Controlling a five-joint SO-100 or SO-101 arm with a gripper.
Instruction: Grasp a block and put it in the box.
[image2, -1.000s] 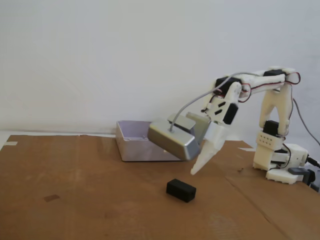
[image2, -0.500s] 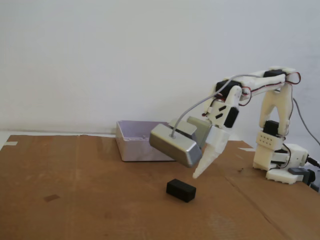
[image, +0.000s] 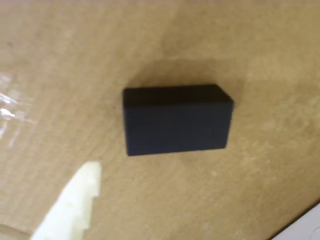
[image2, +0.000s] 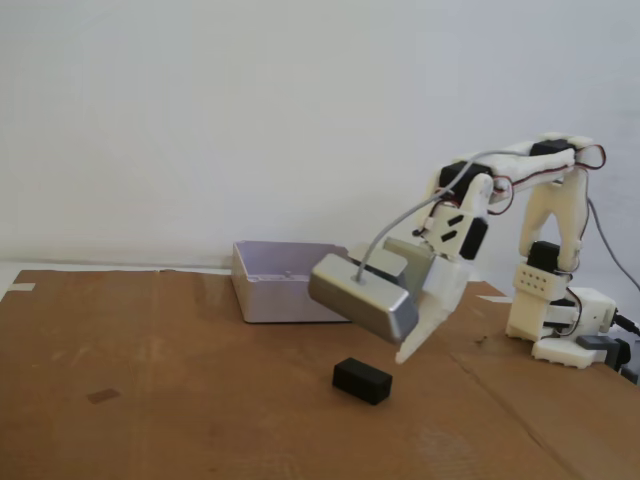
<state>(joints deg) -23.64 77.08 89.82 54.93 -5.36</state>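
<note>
While the arm leans over from the right side of the fixed view, the block (image2: 361, 380) lies flat on the brown cardboard (image2: 180, 400) at lower centre, untouched, with the box (image2: 275, 283) well behind it toward the wall. The gripper (image2: 408, 352) hangs above and just right of the block, not touching it, one pale fingertip pointing down. In the wrist view the block (image: 176, 119) fills the middle of the frame, one white finger (image: 75, 205) poking in at lower left and a sliver of something pale at the lower right corner. That spacing suggests the fingers are spread wide, though I cannot tell for sure, since the second fingertip is barely in view.

The block looks rigid, matte and light, with flat sides and crisp edges, so it should not squash or slip much. I'd take it across its short width, fingers on the two long faces near the middle, so it won't pivot when lifted.
</note>
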